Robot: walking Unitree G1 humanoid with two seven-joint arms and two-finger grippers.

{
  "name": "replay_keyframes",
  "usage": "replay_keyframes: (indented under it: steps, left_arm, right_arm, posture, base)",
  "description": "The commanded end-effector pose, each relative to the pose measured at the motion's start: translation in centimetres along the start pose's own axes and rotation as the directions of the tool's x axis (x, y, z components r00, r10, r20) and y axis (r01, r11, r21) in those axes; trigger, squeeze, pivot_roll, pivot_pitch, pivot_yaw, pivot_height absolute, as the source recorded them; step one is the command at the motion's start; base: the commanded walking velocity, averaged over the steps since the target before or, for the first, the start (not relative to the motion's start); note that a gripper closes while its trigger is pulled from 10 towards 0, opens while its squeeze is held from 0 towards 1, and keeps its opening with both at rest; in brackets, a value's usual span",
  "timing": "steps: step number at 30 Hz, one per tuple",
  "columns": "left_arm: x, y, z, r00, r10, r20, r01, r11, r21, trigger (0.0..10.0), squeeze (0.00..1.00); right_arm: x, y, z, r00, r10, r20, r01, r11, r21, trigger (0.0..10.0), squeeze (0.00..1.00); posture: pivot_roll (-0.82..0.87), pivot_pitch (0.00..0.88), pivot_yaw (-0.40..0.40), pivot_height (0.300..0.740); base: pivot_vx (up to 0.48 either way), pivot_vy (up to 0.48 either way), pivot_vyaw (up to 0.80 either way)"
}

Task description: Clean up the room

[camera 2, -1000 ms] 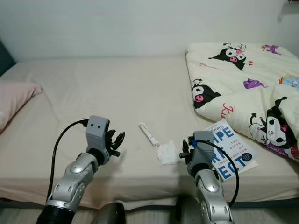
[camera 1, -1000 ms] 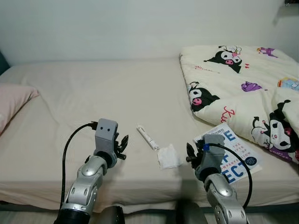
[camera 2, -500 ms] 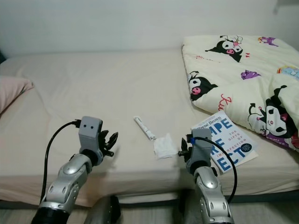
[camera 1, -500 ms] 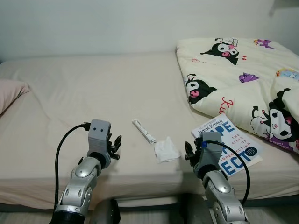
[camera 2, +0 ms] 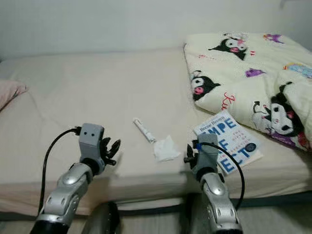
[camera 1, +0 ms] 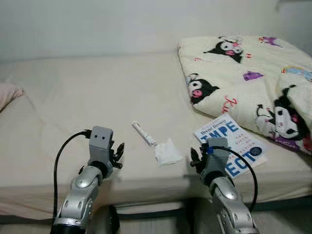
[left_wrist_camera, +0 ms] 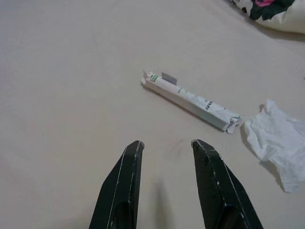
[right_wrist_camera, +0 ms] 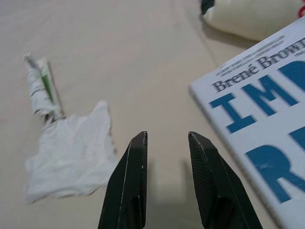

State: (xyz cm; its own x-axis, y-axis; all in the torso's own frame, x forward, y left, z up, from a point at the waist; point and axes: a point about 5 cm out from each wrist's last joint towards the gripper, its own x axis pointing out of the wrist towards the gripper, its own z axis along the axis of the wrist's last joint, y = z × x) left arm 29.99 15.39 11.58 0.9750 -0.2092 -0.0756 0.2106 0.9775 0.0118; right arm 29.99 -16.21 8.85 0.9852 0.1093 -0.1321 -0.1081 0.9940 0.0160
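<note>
A wide bed with a plain beige sheet (camera 1: 97, 92) runs up to a pale, bare wall (camera 1: 122, 24). At its left edge lies the corner of a soft pink pillow (camera 1: 6, 92). Below the bed's front edge runs a dark strip of floor (camera 2: 273, 204).

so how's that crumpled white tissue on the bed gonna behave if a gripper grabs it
The crumpled white tissue looks thin and wrinkled, so it would probably collapse between the fingers rather than hold shape. It seems very light and may drag or flutter if pushed. One edge touches the small wrapper tube, so a push could nudge that too.
</note>
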Motion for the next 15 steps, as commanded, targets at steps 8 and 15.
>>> replay_keyframes:
  steps: [8, 15]
  left_arm:
    - [-2.6, 2.7, 2.8, 0.992, 0.005, 0.129, -0.009, 1.000, 0.027, 10.0, 0.00]
    - [-5.3, 3.3, 4.1, 0.984, 0.018, 0.176, -0.033, 0.996, 0.083, 10.0, 0.00]
  right_arm:
    - [5.7, 2.1, 2.8, 0.989, 0.143, 0.024, -0.144, 0.988, 0.059, 10.0, 1.00]
    - [7.4, 4.5, 4.1, 0.964, 0.267, -0.003, -0.267, 0.962, 0.052, 10.0, 1.00]
  posture:
    - [0.11, 0.250, -0.057, 0.543]
    - [0.18, 0.318, -0.100, 0.543]
  base:
    - [0.000, 0.000, 0.00]
    - [0.000, 0.000, 0.00]
